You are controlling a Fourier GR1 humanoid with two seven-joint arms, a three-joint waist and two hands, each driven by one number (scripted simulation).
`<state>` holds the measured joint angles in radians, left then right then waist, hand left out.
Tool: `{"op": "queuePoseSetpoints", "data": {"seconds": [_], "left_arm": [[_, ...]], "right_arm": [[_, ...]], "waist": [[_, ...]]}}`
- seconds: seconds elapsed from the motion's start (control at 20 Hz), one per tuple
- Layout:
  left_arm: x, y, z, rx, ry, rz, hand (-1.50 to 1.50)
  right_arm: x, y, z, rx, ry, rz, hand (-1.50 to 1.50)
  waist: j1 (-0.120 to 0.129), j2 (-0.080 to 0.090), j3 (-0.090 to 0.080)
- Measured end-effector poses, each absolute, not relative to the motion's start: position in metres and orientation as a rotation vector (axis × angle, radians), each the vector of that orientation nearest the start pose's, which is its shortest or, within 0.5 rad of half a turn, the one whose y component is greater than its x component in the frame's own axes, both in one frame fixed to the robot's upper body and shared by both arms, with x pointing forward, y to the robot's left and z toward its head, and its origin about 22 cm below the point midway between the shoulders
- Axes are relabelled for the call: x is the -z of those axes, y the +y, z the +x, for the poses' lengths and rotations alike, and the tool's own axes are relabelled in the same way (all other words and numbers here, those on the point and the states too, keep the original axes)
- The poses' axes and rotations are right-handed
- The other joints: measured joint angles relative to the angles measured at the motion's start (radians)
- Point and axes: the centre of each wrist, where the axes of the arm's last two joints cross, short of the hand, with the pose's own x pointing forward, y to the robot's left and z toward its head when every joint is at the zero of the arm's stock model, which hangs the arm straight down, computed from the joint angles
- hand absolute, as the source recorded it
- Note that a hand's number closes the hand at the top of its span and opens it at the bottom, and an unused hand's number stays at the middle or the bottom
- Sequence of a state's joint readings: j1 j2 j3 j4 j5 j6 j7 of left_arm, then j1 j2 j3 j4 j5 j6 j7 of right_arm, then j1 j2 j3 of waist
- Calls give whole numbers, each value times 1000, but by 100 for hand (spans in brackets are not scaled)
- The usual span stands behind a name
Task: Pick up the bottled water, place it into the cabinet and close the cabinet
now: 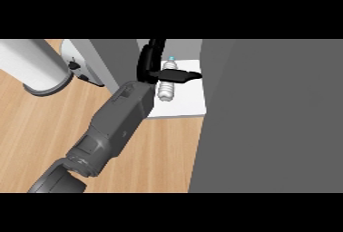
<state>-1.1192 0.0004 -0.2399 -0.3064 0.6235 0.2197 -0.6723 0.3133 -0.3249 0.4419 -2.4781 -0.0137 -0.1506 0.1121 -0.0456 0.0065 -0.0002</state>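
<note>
The clear plastic water bottle with a pale blue cap is seen lying on the white shelf floor of the cabinet, cap pointing toward twelve o'clock. The black hand is open at the bottle's upper part, a finger crossing it toward three o'clock. Which hand it is cannot be told. The grey forearm runs from seven o'clock. A large grey cabinet door is seen at three o'clock, and a white cylinder stands on the wooden desk at ten o'clock.

One bottled water, one cabinet, one hand
</note>
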Motion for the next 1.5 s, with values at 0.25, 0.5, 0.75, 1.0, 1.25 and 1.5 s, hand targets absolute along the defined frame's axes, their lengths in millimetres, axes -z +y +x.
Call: {"op": "queuePoseSetpoints", "data": {"seconds": [0.25, 0.5, 0.75, 1.0, 1.25, 1.5], "left_arm": [[-42, 75, 413, -34, -1882, -303, -150], [-33, 69, 385, -35, -1853, -366, 150], [-15, 88, 353, -51, -1831, -377, 150], [-11, 110, 319, -46, -1817, -378, 150], [-8, 144, 280, -61, -1834, -350, 150], [-12, 179, 245, -79, -1845, -330, 150]], "right_arm": [[-150, -197, 109, -249, -1946, 215, -150], [-149, -200, 108, -261, -1941, 195, -150], [-152, -197, 110, -337, -1921, 212, 150], [-151, -191, 109, -488, -1850, 262, 150], [-156, -179, 108, -556, -1769, 323, 150], [-160, -160, 106, -551, -1716, 409, 150]], "waist": [[24, -10, 0], [54, -19, 0], [64, -20, 0], [72, -20, 0], [68, -16, -1], [63, -14, -1]]}}
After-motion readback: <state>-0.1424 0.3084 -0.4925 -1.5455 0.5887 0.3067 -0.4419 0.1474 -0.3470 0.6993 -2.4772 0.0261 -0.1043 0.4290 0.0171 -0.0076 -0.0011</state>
